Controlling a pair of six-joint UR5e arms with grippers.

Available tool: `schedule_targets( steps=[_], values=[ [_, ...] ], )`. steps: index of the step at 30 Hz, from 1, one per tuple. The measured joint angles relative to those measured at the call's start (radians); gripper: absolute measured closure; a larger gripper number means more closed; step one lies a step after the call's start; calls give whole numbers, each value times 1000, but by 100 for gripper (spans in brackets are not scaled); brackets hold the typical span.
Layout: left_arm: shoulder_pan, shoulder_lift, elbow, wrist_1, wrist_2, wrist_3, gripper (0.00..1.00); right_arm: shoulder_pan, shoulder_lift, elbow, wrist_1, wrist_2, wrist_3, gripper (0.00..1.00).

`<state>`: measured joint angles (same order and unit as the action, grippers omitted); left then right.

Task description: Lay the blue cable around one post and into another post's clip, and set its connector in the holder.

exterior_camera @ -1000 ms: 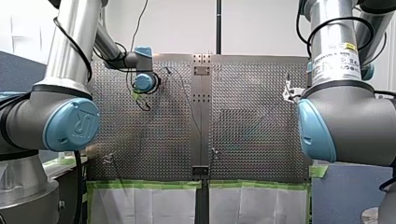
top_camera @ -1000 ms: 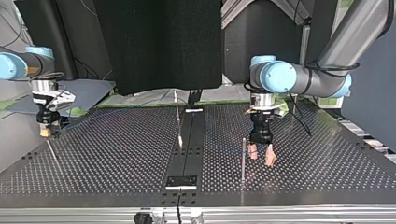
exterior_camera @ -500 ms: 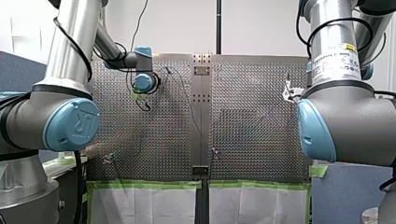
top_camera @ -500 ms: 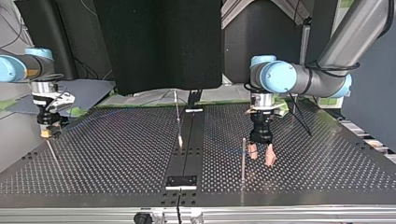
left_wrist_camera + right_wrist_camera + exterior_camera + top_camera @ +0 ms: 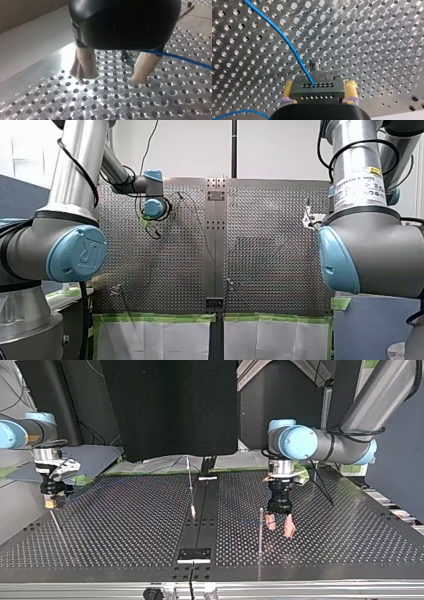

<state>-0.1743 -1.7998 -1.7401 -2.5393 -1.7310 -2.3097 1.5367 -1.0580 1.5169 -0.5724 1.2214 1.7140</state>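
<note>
Silver perforated metal table [image 5: 374,37] looked brushed and shiny (circular machining marks round holes). Thin blue cable [image 5: 292,48] had a smooth plastic jacket. Grey drilled metal connector block [image 5: 318,90] was matt. Beige wrapped finger pads [image 5: 83,63] looked rough, tape-like.

Two arms are mine, my left arm [image 5: 350,415] and my right arm [image 5: 15,432], carrying two grippers, left gripper [image 5: 280,529] and right gripper [image 5: 50,503], two fingers [image 5: 287,90] each. I count one cable [image 5: 294,53], one connector [image 5: 317,91], and at least three posts [image 5: 260,530] in the top view.

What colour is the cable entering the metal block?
The cable is blue; right wrist view shows it best.
</note>
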Motion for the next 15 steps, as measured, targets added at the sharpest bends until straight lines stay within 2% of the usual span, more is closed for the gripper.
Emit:
schedule_targets(
  steps=[15],
  values=[
    [0,0,0,0,0,2,2,-4,1,-8,7,-4,-5,82]
  ],
)
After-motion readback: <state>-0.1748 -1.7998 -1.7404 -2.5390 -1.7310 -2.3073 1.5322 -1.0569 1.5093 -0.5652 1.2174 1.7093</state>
